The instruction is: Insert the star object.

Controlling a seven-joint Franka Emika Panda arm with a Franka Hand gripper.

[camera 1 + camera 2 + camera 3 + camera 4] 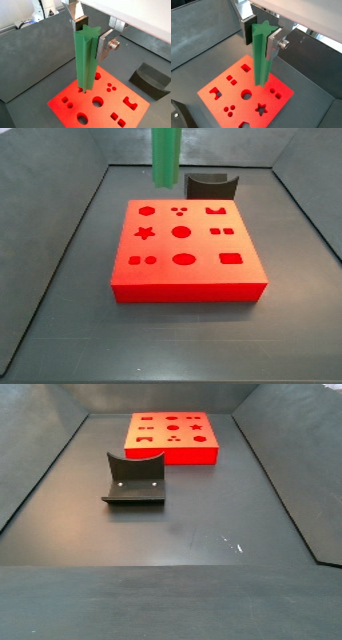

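My gripper (90,37) is shut on the upper end of the star object (87,65), a long bright green peg with a star-shaped cross-section. It hangs upright between the silver fingers in both wrist views (261,65). Its lower end hovers above the red block (83,106), which has several shaped holes. The block's star hole (261,109) lies a little off from the peg's lower end. In a side view the peg (164,158) hangs above the far edge of the block (201,273), left of centre; the star hole (143,232) is on the block's left side. The gripper is out of frame there.
A dark grey curved piece (209,185) stands just behind the red block, also seen in a side view (134,479) and a wrist view (150,80). Grey sloping walls (80,218) enclose the dark floor. The red block (174,454) sits at the far end.
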